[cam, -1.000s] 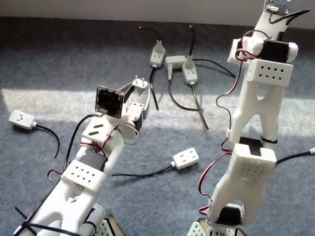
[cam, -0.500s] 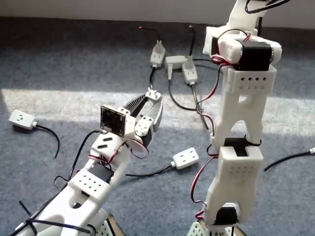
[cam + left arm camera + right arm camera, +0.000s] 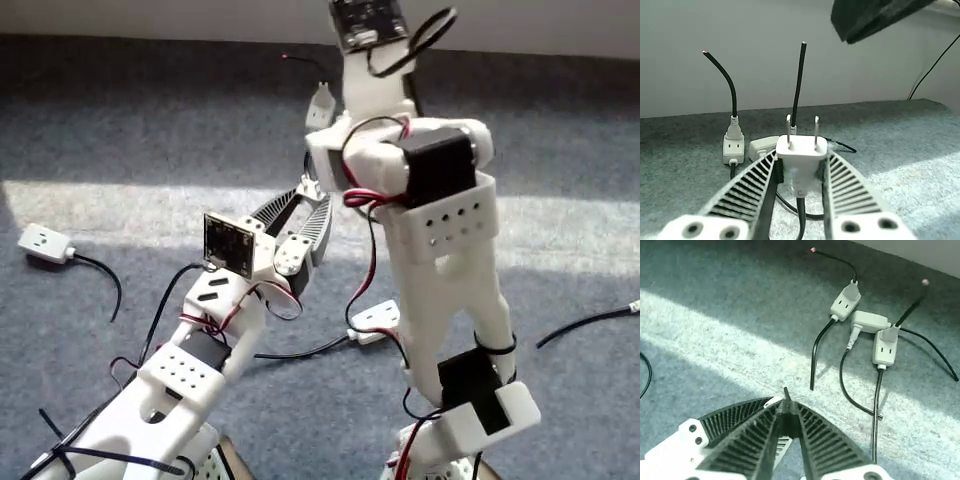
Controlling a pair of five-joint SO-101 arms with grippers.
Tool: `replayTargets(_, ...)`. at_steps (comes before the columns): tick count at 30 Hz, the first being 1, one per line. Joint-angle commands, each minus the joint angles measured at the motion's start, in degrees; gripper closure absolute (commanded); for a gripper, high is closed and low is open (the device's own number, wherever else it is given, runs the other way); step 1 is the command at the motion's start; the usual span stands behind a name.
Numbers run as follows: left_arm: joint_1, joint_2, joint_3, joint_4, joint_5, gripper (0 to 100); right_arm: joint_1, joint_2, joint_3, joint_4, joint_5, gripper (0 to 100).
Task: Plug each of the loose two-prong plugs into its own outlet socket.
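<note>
My left gripper is shut on a white two-prong plug, prongs pointing away toward the back wall, black cord hanging below. In the high view this gripper holds the plug just above the carpet's middle. Beyond it lie two white outlet sockets on black cords, with a white block between them. My right gripper hovers over the carpet in front of these sockets, fingers shut with nothing between them. The right arm stands across the centre.
A white outlet with a black cord lies at the far left. Another outlet sits mid-table, partly behind the right arm. Loose black cords trail over the grey carpet. A pale wall bounds the back.
The right arm has swung from the right side leftward over the table's centre, covering most of the back sockets. The left gripper carried its plug slightly rightward and nearer, then held still.
</note>
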Motion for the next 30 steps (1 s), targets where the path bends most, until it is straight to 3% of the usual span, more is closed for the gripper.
replayTargets(1, 0.8, -1.6, -1.5, -1.1, 0.7, 99, -6.0, -3.6, 2.9, 2.2, 1.5, 99.2)
replayTargets(8, 0.8, -1.6, -1.9, -1.2, 0.7, 99, -9.6, -7.7, 15.2, 1.9, 1.6, 99.2)
replayTargets(16, 0.8, -2.2, -1.5, -1.3, 0.8, 99, -9.2, -7.7, 16.6, -2.0, 1.8, 99.2)
replayTargets(20, 0.8, -2.2, -1.5, -1.1, 0.8, 99, -6.2, -7.5, 18.6, -5.0, 7.0, 99.2)
replayTargets(30, 0.8, -2.2, -1.5, -1.1, 0.8, 99, 4.4, -7.3, 24.4, -16.0, 8.1, 99.2)
